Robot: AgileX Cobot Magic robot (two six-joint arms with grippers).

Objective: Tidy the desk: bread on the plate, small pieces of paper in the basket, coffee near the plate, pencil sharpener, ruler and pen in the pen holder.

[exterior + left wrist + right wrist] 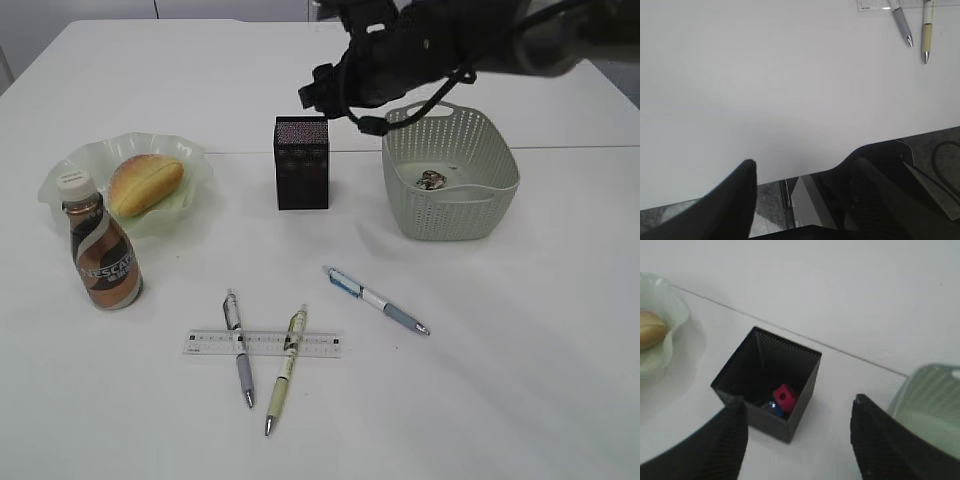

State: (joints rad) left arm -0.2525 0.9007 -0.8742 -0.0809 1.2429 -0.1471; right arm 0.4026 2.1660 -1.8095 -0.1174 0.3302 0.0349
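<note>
The bread (145, 183) lies on the pale-green plate (195, 160), and the coffee (103, 255) stands just in front of it. A ruler (320, 346) lies near the front with two pens (239, 348) (285, 370) across it; a third pen (375, 299) lies to the right. The basket (450, 205) holds a small piece of paper (432, 180). My right gripper (799, 399) hangs open above the black pen holder (790, 347), nothing between its fingers. A red-and-blue pencil sharpener (785, 396) sits inside the holder. My left gripper (802, 162) is open and empty at the desk's front edge.
In the exterior view the right arm (430, 45) reaches in from the top right, over the pen holder (301, 162) and next to the basket. In the left wrist view, the floor shows below the desk (765, 90) edge, and the pen tips (902, 27) lie at the top right.
</note>
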